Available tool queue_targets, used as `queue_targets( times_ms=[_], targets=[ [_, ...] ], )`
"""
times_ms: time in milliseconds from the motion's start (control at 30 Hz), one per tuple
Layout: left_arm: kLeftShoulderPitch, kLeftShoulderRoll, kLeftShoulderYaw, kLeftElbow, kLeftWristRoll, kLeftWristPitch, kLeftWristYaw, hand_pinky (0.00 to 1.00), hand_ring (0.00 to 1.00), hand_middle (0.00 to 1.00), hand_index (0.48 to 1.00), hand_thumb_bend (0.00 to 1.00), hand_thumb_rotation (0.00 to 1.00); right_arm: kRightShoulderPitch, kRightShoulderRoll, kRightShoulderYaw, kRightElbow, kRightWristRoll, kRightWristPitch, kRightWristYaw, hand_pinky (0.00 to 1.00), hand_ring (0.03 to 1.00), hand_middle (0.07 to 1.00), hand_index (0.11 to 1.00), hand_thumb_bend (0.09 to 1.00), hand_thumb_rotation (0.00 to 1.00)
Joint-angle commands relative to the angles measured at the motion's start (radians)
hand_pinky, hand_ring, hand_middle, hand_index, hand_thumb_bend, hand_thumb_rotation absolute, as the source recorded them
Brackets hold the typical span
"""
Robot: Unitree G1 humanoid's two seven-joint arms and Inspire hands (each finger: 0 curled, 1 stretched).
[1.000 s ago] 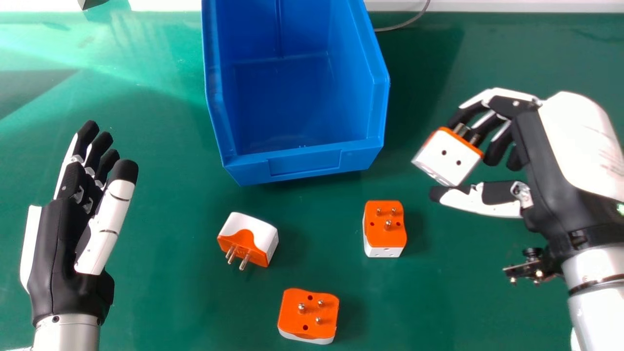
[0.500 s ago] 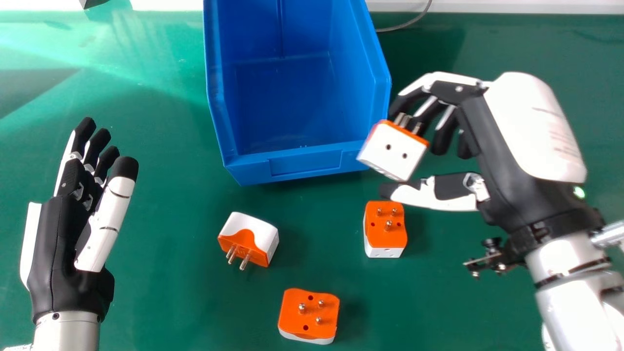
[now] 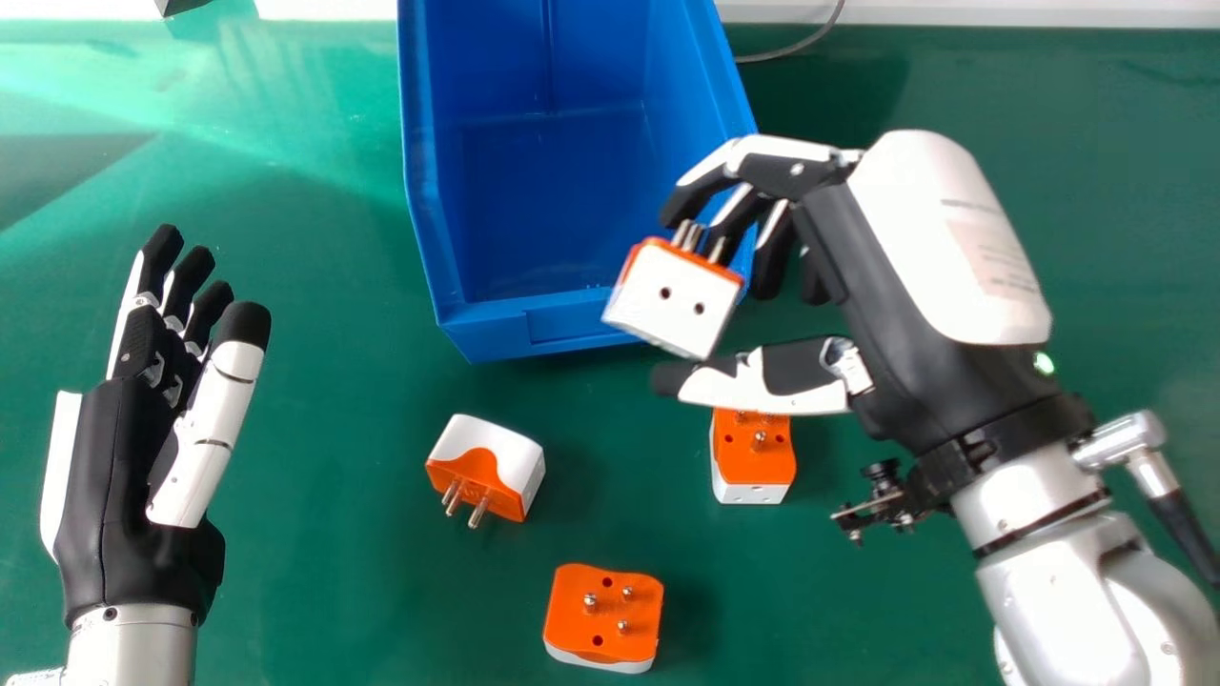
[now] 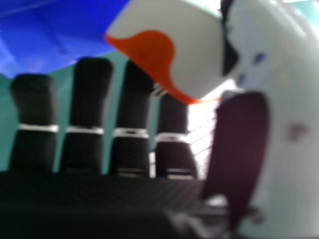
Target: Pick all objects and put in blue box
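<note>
Evidently we're at the carrying step: our right hand (image 3: 863, 252) pinches a white-and-orange adapter (image 3: 670, 318) between bent fingers and thumb, at the near rim of the blue box (image 3: 498, 330). The box opens toward ten o'clock from our palm; we should go that way until the piece clears the rim, then let go. On the table (image 3: 353, 591), one adapter (image 3: 753, 462) sits partly behind our thumb at seven, another (image 3: 505, 457) at eight, a third (image 3: 624, 643) farther out past seven. Our left hand (image 3: 105, 476), fingers straight, idles near nine.
</note>
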Motion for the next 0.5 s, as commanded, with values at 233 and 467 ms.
queue_targets(
  times_ms=[233,467],
  targets=[
    [-0.01,0.012,-0.001,-0.025,0.003,-0.002,-0.001,0.93,0.95,0.96,0.958,0.66,0.59,-0.073,0.048,0.047,0.051,0.003,-0.055,-0.003,0.23,0.35,0.463,0.558,0.5,0.0],
    [-0.011,0.008,-0.003,-0.029,0.0,-0.001,0.003,0.93,0.95,0.96,0.958,0.65,0.59,-0.167,0.096,0.087,0.147,-0.039,-0.033,-0.004,0.24,0.354,0.463,0.556,0.501,0.0]
  ],
)
